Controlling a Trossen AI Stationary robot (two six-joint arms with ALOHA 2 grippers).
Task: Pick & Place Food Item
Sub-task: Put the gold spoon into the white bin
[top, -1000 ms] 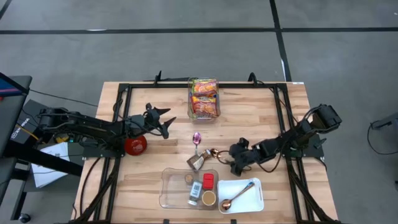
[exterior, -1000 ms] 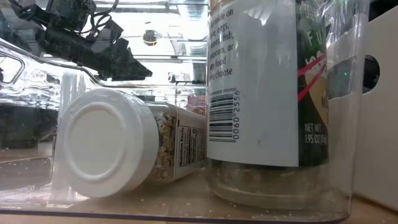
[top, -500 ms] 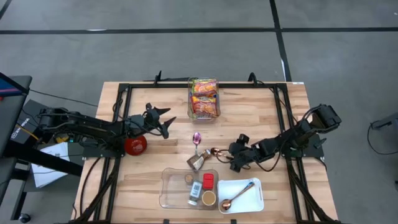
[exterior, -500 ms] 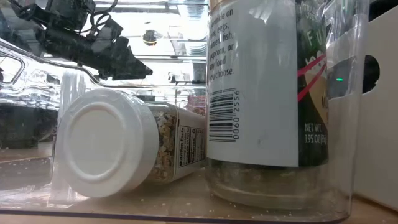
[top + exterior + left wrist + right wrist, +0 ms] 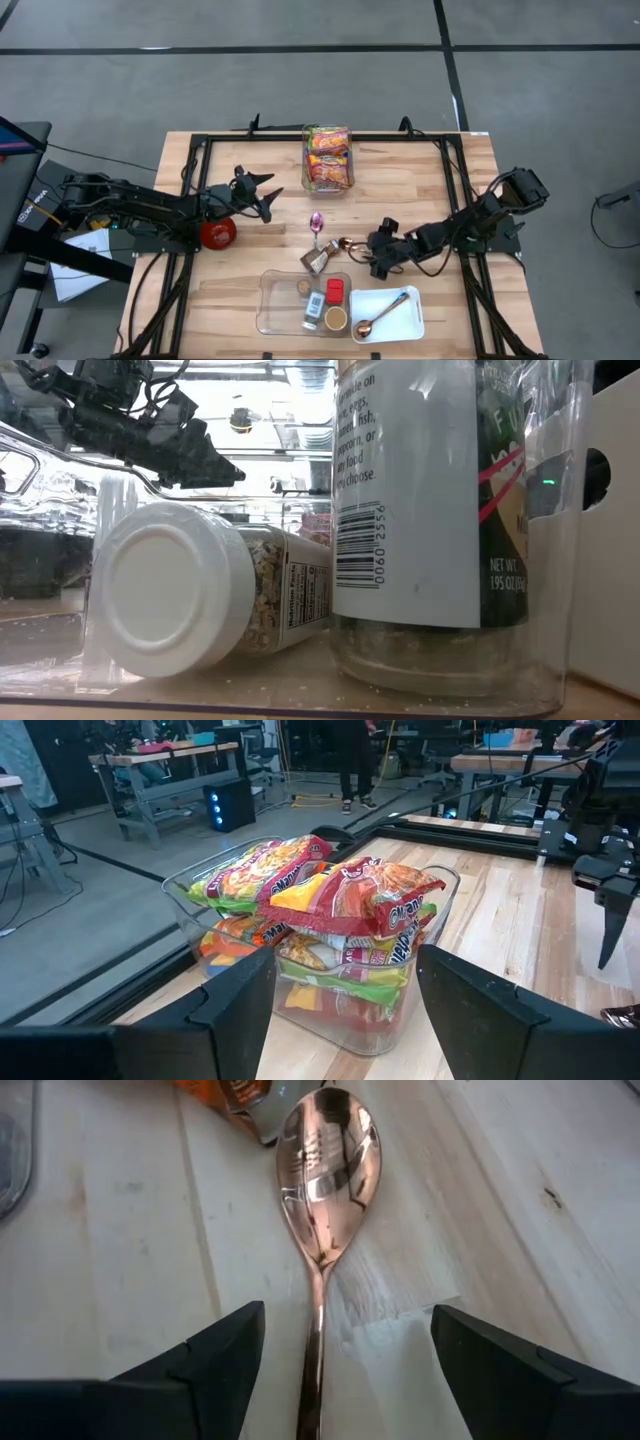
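The clear plastic bin (image 5: 330,960) of crinkly red, yellow and green noodle packets (image 5: 350,900) stands at the far middle of the pale wooden plank table (image 5: 420,180); its print is too blurred to read. The left claw (image 5: 262,196), fingers spread and holding nothing, hovers near the bin, beside a red round object (image 5: 218,232). The right claw (image 5: 366,258), also spread and empty, sits low with a shiny copper spoon (image 5: 325,1170) lying between its fingers, untouched. Nearer, a clear tray (image 5: 280,300) holds a jar with a barcode label (image 5: 420,500) reading "0060 2556" and "NET WT", and a white-lidded jar (image 5: 190,595) on its side marked "Nutrition Facts".
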